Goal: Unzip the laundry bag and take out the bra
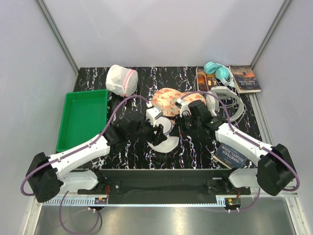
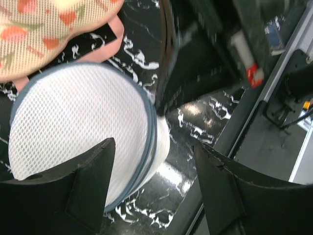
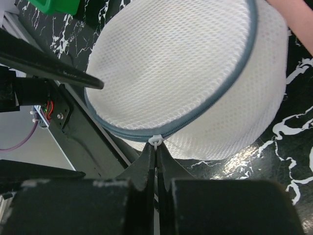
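- The laundry bag [image 3: 186, 73] was white mesh, with a grey-blue zip band round its rim and a white zip pull [image 3: 155, 141].
- The table [image 1: 195, 147] was black with white veining.
- The tray [image 1: 80, 120] was bright green.
- The two-cup item [image 1: 171, 100] was cream with an orange-pink floral print and pink trim.
- The second mesh pouch [image 1: 121, 81] was white with pink edging.
- One pair of headphones [image 1: 218, 72] was teal.
- The near book [image 1: 231, 155] was dark blue with white lettering.
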`<state>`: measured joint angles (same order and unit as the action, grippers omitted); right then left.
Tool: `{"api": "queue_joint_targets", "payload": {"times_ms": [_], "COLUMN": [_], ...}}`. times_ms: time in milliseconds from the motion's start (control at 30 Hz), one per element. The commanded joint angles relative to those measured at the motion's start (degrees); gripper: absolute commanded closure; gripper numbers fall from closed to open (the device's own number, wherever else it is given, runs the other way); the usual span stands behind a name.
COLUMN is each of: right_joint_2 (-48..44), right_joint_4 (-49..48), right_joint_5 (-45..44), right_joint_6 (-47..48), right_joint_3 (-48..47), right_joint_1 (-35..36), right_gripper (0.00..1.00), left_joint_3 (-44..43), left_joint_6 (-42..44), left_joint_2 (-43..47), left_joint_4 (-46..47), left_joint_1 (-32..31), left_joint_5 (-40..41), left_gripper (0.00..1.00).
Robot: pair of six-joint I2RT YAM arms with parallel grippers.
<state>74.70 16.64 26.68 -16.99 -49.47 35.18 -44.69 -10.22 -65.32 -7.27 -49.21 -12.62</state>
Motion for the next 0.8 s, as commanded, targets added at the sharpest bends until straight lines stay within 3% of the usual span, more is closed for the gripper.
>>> {"api": "queue_joint_targets", "payload": {"times_ms": [0,200,467,567,767], "right_joint_2": [-1.66,-2.36,-2.45,-2.19,-2.19], "right_joint_4": [-0.30,-0.30,-0.21,-0.30,-0.30], "right_joint_5": [1.01,0.92,0.92,1.10,1.10], "right_joint_6": [-0.85,-1.29,-1.38,-1.46,-1.46], "right_joint_3": [-0.45,-0.62,-0.80,-1.06,-0.89], "right_joint_1": [1.91,2.70,2.79,2.70,2.79], "right_gripper": [1.00,1.00,1.00,1.00,1.00], "left_joint_3": [-4.18,-4.09,-1.37,-1.28,-1.11], "left_joint_6": [-1.65,-1.73,-1.91,-1.74,-0.95], "left_joint_2": [-2.96,-5.17,-5.34,-5.87,-6.58], "left_joint_4": [4.28,4.63,5.25,5.25,5.16], "left_joint_1": [-0.18,-0.18,-0.18,-0.18,-0.18], "left_joint_5": [1.29,0.93,1.55,1.90,2.78], "left_gripper": [0.31,0.35,0.54,0.66,1.00]}}
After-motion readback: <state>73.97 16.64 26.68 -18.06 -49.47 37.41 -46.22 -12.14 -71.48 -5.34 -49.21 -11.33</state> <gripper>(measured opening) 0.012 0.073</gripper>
